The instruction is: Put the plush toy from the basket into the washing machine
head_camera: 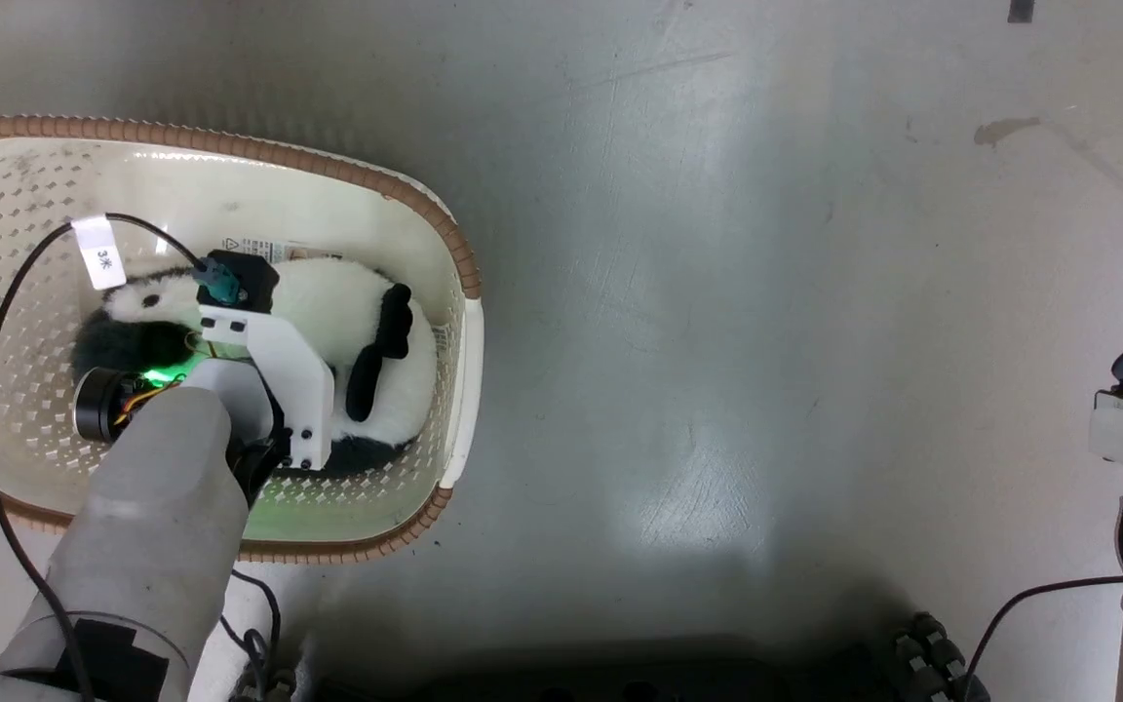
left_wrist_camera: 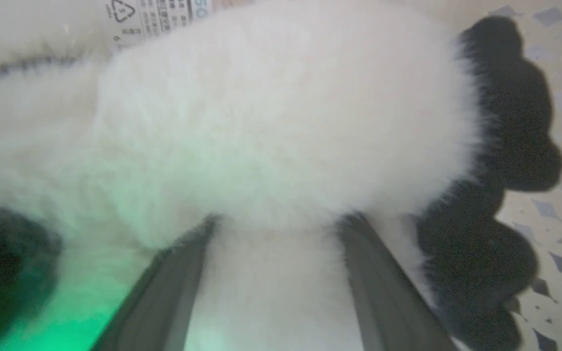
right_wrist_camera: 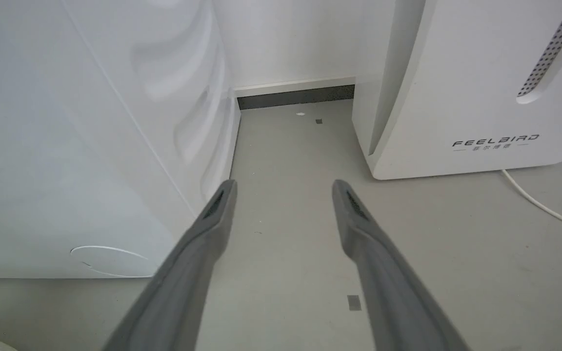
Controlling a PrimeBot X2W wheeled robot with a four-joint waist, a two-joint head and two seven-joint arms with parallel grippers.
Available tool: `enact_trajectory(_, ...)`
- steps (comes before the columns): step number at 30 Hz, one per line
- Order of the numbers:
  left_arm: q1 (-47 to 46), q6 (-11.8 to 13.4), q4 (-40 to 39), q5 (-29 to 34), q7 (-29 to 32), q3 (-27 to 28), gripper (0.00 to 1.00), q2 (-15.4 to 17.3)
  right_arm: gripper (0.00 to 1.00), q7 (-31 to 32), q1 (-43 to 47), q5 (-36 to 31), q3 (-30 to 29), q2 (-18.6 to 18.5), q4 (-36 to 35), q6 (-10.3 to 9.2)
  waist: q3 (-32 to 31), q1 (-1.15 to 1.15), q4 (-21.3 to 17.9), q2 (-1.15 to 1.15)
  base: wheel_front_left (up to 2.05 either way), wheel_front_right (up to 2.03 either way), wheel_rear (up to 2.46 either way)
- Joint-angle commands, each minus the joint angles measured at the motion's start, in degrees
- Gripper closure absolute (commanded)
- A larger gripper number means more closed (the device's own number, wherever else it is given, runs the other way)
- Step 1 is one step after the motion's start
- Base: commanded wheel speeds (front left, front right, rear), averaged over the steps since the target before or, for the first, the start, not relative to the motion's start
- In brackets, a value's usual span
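Grasp step: left gripper (left_wrist_camera: 281, 222) down in the basket (head_camera: 230, 146), spread wide astride the plush toy's middle. Next, likely: clench, lift clear of the rim. Right gripper (right_wrist_camera: 285, 184) released, empty

The plush toy (head_camera: 328, 322) is soft cloth with long fluffy fur, white on the body and black on the legs. The basket (head_camera: 25, 195) is hard cream plastic, smooth and full of small holes. Its brown rim (head_camera: 230, 144) looks woven, like rope. A printed label (left_wrist_camera: 164, 14) lies flat on its bottom. The floor (head_camera: 717, 341) is smooth and grey, a bit shiny, with some scuffs. The right gripper (right_wrist_camera: 283, 187) has dull dark grey fingers (right_wrist_camera: 203, 243) that do not shine. The washing machine (right_wrist_camera: 66, 146) has a glossy white side. The FEELBIRD appliance (right_wrist_camera: 456, 87) is smooth white plastic and less shiny.
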Motion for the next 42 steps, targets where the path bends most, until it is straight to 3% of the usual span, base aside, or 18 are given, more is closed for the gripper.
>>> enact_trajectory(1,1.0,0.3,1.4,0.0,0.9,-0.6,0.00,0.1,0.00,-0.3,-0.9,-0.2,-0.2,-0.1,-0.4,0.03,0.2,0.00,0.1,0.00,0.00,0.00,0.00)
enact_trajectory(3,0.9,0.3,1.4,0.0,0.9,-0.8,0.00,0.0,0.00,-0.3,-0.9,-0.3,-0.4,-0.1,-0.5,0.03,0.3,0.00,0.2,0.00,0.00,0.00,0.00)
enact_trajectory(4,0.8,0.2,1.4,0.0,1.0,-1.0,0.12,-0.1,0.00,-0.3,-0.9,-0.4,-0.4,-0.1,-0.5,0.03,0.3,0.00,0.3,0.00,0.00,0.00,0.00)
enact_trajectory(5,0.7,0.1,1.4,0.2,0.9,-1.3,0.67,-0.1,0.00,-0.3,-0.9,-0.4,-0.5,-0.1,-0.5,0.03,0.3,0.00,0.3,0.00,0.00,0.00,0.00)
enact_trajectory(6,0.7,0.0,1.4,0.4,0.8,-1.6,1.00,-0.2,0.00,-0.3,-1.0,-0.5,-0.5,-0.1,-0.5,0.03,0.3,0.00,0.4,0.00,0.00,0.00,0.00)
enact_trajectory(18,2.6,-1.0,1.4,-0.6,-1.7,-3.3,1.00,-1.1,0.00,-0.3,-1.0,-0.3,0.2,-0.1,1.1,0.03,-5.5,0.00,0.9,0.00,0.00,0.00,0.00)
enact_trajectory(33,9.9,-1.3,-1.4,-4.2,-11.3,-8.5,1.00,-3.6,0.00,-0.3,3.6,0.0,2.0,-0.1,6.4,0.03,-23.8,0.00,3.7,0.00,0.00,0.00,0.00)
enact_trajectory(42,15.4,-1.3,-3.5,-7.5,-18.6,-12.2,1.00,-3.4,0.00,-0.3,8.6,0.4,2.1,-0.1,8.8,0.03,-34.4,0.00,6.0,0.00,0.00,0.00,0.00)
